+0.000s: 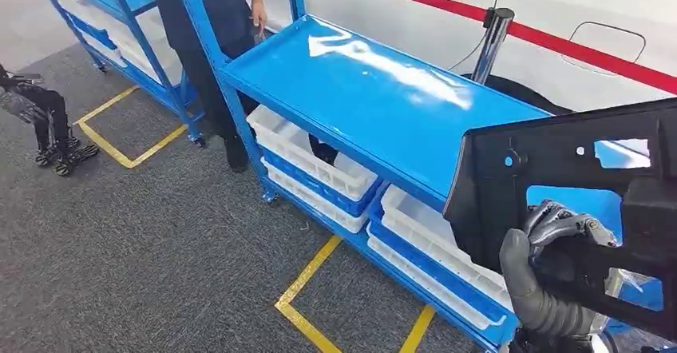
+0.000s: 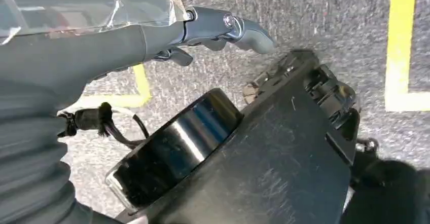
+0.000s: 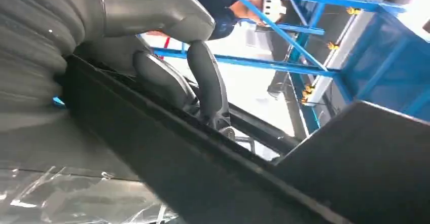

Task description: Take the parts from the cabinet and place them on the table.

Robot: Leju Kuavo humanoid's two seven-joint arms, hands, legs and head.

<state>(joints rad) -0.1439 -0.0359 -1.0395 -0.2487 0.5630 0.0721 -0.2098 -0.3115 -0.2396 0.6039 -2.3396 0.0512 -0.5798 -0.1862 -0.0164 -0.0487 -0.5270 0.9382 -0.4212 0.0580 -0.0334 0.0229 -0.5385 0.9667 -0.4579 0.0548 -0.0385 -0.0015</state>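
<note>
1. The black plastic part [image 1: 575,185], a broad, flat panel with moulded cut-outs, was held up in the air at the right of the head view, in front of the blue shelf top [image 1: 375,89] and not resting on it.
2. The panel looked rigid and fairly light for its spread, with smooth faces likely to slip; its width suggested it would swing about a single grip, so the edges of its openings seemed the safest places to take hold.
3. The right hand [image 1: 551,265] had its fingers [image 3: 203,82] curled through one opening and closed over a bar of the panel.
4. The left hand [image 2: 223,29] hung low over the grey carpet [image 2: 314,16], fingers extended, with nothing in them.
5. White bins [image 1: 319,157] sat on the lower shelves.
6. A person in dark clothing [image 1: 215,25] stood behind the rack, beside yellow floor tape [image 1: 307,281].
7. The placement table could not be identified.
</note>
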